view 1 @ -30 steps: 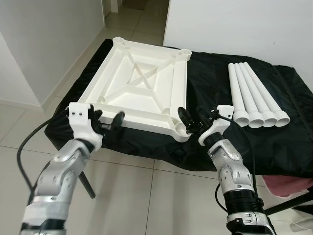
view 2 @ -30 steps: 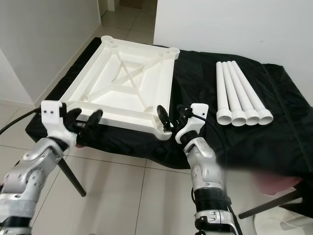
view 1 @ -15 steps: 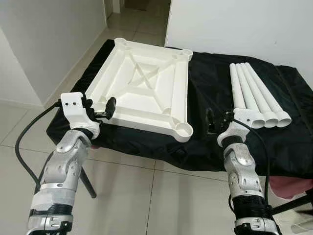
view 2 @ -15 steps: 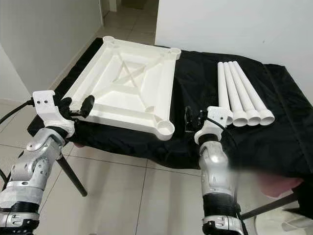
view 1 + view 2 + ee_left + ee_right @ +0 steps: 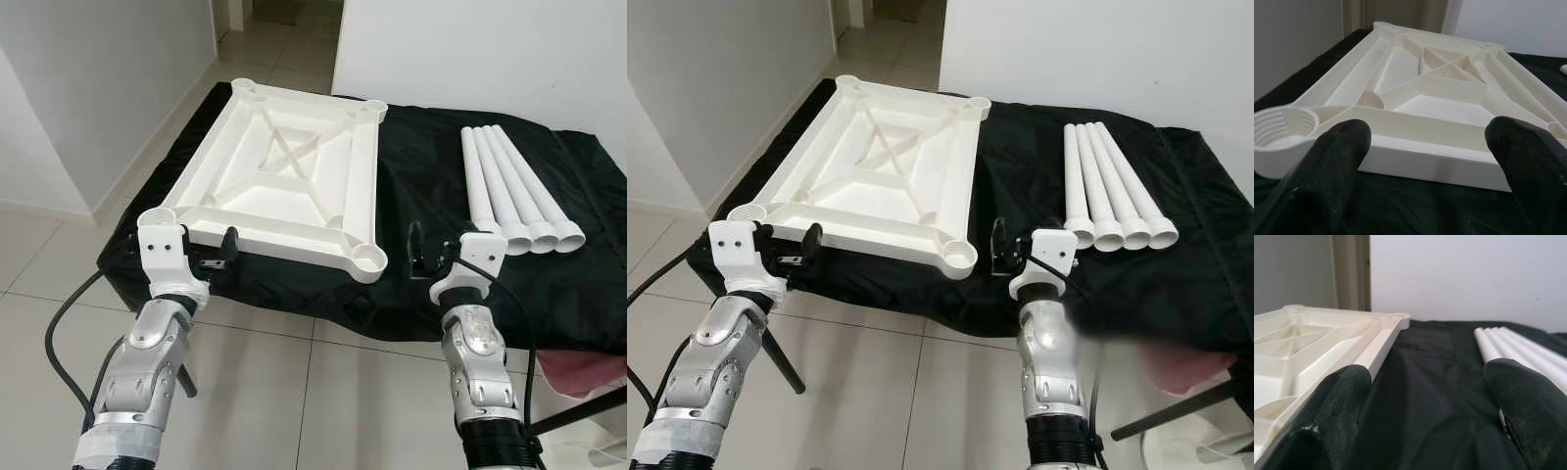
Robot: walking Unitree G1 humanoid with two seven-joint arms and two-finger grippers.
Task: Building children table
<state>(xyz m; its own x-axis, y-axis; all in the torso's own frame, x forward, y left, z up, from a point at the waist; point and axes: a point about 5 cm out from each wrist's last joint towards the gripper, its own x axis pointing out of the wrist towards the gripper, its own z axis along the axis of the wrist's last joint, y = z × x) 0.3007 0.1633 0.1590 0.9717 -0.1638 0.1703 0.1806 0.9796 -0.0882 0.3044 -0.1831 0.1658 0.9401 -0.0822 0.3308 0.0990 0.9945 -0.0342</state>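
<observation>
A white plastic tabletop lies upside down on the black cloth, with round threaded sockets at its corners. Several white tube legs lie side by side to its right. My left gripper is open just in front of the tabletop's near edge by the near left corner; in the left wrist view its fingers frame that edge without touching. My right gripper is open over bare cloth, between the near right corner and the legs, holding nothing.
The black cloth covers a low table and hangs over its front edge. A white wall stands behind and a tiled floor lies in front. A black stand leg slants under the left side. Something pink sits at the lower right.
My right gripper has drawn away from the near right corner socket, to the right over the cloth. My left gripper has pulled back and down a little from the near edge.
</observation>
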